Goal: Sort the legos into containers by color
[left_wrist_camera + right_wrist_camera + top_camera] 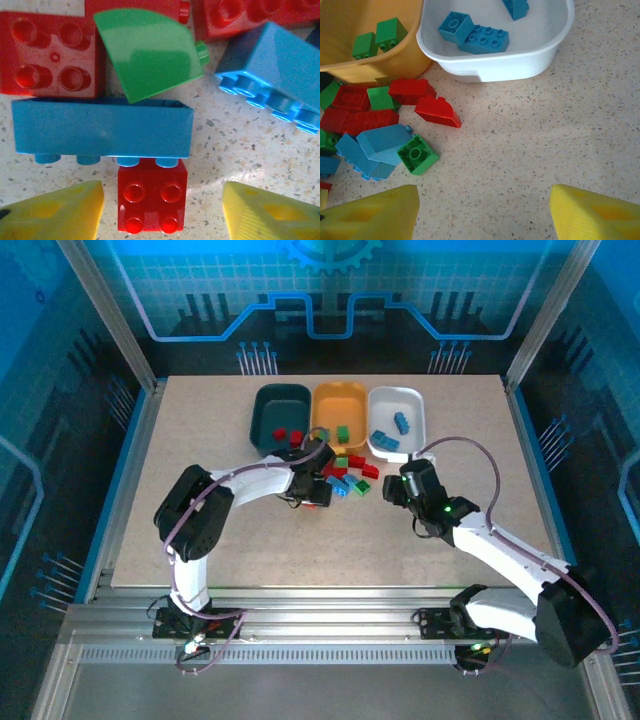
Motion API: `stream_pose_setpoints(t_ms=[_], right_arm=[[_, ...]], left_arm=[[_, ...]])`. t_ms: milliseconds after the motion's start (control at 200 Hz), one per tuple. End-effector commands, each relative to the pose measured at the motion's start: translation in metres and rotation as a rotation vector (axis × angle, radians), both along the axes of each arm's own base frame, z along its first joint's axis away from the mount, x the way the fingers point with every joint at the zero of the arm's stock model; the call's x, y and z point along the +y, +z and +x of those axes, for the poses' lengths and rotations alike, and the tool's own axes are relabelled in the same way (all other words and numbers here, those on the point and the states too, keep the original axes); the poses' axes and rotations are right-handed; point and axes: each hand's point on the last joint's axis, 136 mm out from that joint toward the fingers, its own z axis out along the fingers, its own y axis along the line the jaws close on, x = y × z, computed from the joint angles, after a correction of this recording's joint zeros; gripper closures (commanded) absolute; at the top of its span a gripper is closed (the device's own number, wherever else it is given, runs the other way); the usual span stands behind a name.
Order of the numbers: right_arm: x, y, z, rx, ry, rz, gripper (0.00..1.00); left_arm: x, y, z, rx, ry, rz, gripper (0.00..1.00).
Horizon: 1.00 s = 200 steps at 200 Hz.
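Observation:
A loose pile of red, green and blue legos (348, 475) lies just in front of the three containers. My left gripper (162, 200) hangs low over the pile, open, its yellow fingers (55, 212) standing either side of a small red brick (152, 197) with a gap on both sides. A long blue brick (102, 127) touches that brick's far side, and a green curved brick (147, 50) lies beyond it. My right gripper (484, 200) is open over bare table, to the right of a green brick (417, 154) and a red sloped brick (437, 111).
The dark teal tray (280, 405) holds red bricks, the orange tray (395, 60) holds green bricks (382, 35), and the white tray (520, 60) holds blue bricks (480, 37). The two grippers (318, 490) (392, 488) flank the pile. Metal frame posts stand at the table's far corners.

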Motion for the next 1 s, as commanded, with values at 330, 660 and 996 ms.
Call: stream_pose_setpoints(t_ms=[330, 660, 996], right_arm=[[-0.007, -0.003, 0.003, -0.015, -0.046, 0.024, 0.29], [-0.006, -0.005, 0.005, -0.004, -0.039, 0.016, 0.29], [-0.008, -0.003, 0.006, -0.009, -0.037, 0.032, 0.29]], left_arm=[[-0.009, 0.029, -0.012, -0.035, 0.009, -0.078, 0.74], [0.034, 0.115, 0.046, -0.177, 0.175, -0.193, 0.74], [0.078, 0.077, 0.17, -0.016, 0.417, -0.418, 0.69]])
